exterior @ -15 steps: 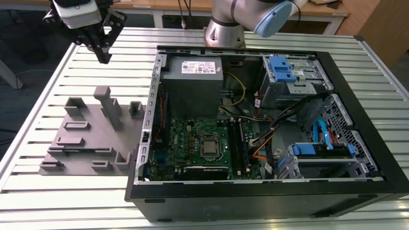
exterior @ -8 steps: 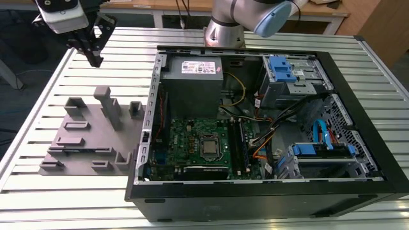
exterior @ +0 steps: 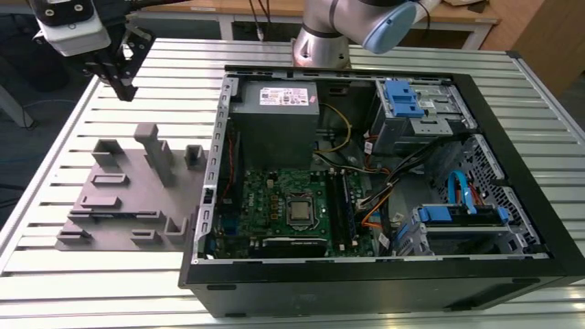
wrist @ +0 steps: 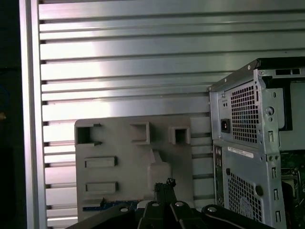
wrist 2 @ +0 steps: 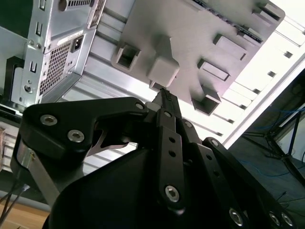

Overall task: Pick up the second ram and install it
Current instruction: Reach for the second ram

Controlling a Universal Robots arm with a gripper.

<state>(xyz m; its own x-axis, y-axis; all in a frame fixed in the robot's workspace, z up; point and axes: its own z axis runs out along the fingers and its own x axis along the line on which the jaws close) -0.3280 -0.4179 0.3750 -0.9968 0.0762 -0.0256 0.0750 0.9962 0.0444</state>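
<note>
Pincer (exterior: 126, 92) hangs high near grey tray (exterior: 114, 195), fingertips pressed together.

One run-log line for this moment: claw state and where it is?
claw: shut, holding nothing | position: above table, near grey tray

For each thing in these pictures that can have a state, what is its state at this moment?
gripper: shut, holding nothing, raised above the grey tray.
second ram: resting in the grey tray, not gripped, partly hidden behind the gripper.
grey tray: flat on the table, beside the computer case.
computer case: lying on its side, open, inside exposed.
green circuit board: mounted inside the case.
</note>
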